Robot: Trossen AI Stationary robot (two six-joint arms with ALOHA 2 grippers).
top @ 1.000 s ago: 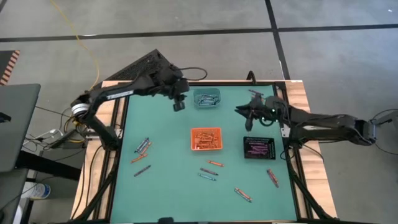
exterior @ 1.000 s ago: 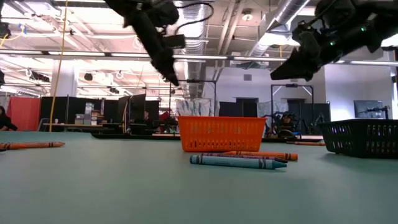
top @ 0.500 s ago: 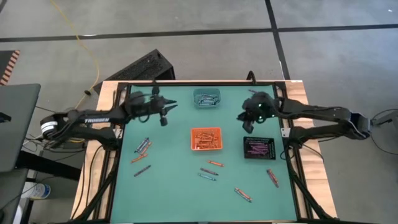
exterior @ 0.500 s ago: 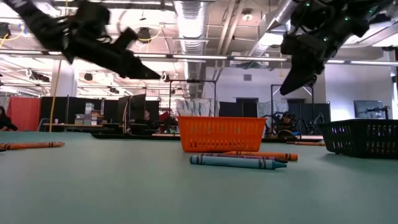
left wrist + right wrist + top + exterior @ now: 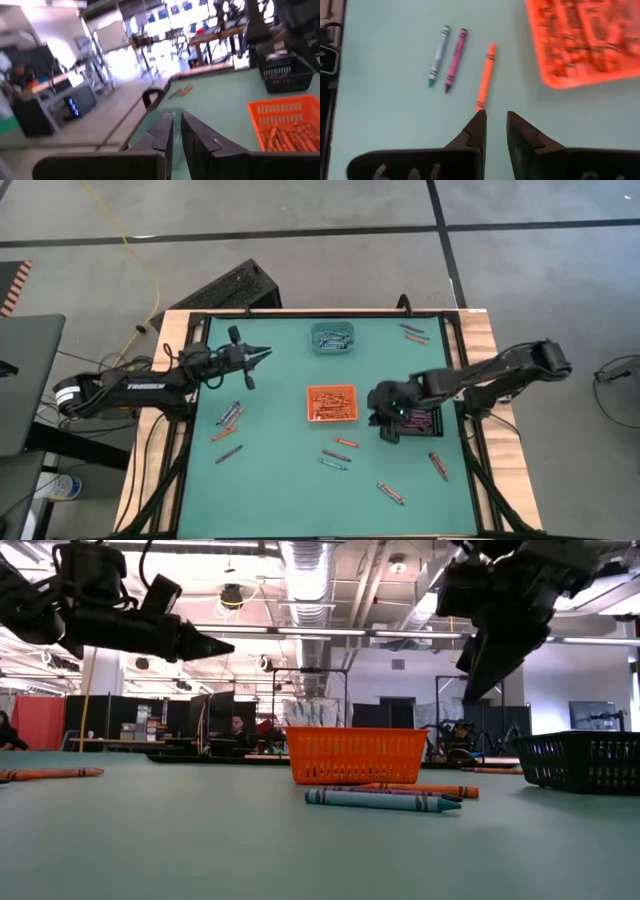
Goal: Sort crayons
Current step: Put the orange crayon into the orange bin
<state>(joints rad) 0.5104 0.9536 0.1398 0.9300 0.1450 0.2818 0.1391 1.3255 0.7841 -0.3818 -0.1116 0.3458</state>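
Right end effector, fingers narrowly apart and empty, hovers over the worktop. Orange crayon lies just ahead, long axis pointing away from the fingertips. Left end effector, nearly together, is well apart.

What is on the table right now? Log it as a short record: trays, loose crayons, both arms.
Trays: teal tray at the far edge, orange tray mid-table, black tray to its right; each holds crayons.
Loose crayons: cluster on the left, a few near the middle, more toward the near right.
Left gripper: raised over the table's far left.
Right gripper: in the air between the orange and black trays, over an orange crayon; jaws slightly apart, empty.
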